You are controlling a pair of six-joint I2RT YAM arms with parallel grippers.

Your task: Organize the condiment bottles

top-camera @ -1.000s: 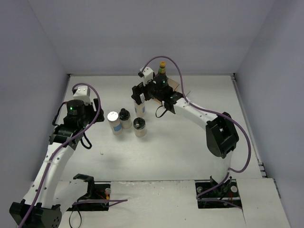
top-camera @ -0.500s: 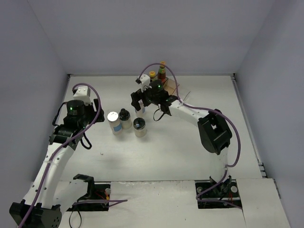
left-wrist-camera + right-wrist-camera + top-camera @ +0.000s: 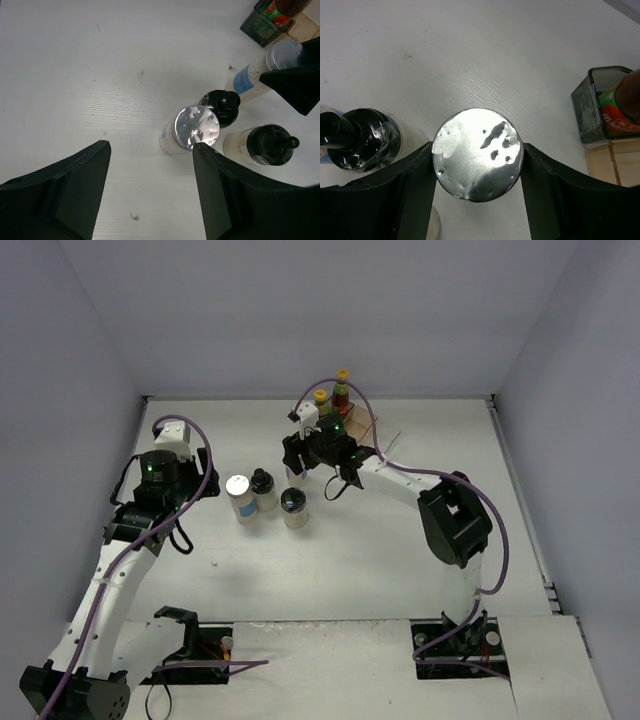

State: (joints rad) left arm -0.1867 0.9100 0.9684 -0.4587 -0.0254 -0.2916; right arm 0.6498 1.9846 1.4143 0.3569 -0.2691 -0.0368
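Silver lid of one shaker (image 3: 477, 147) sits pinched between the right gripper's (image 3: 294, 460) fingers, standing on the table near the rack (image 3: 592, 107). Best lifted straight up and kept upright, clear of its neighbours. The left gripper (image 3: 150, 152) hovers half-spread and empty. Count: two shakers, two black-topped jars (image 3: 223, 102), two sauce bottles (image 3: 342, 382) at the rack.

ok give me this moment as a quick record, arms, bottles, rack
right fingers: closed against both sides of a silver-lidded shaker
left fingers: open, holding nothing, left of the cluster
cluster: second shaker and two black-topped jars, upright, close together
rack: far side, holds two orange-capped sauce bottles
not in rack: both shakers, both jars
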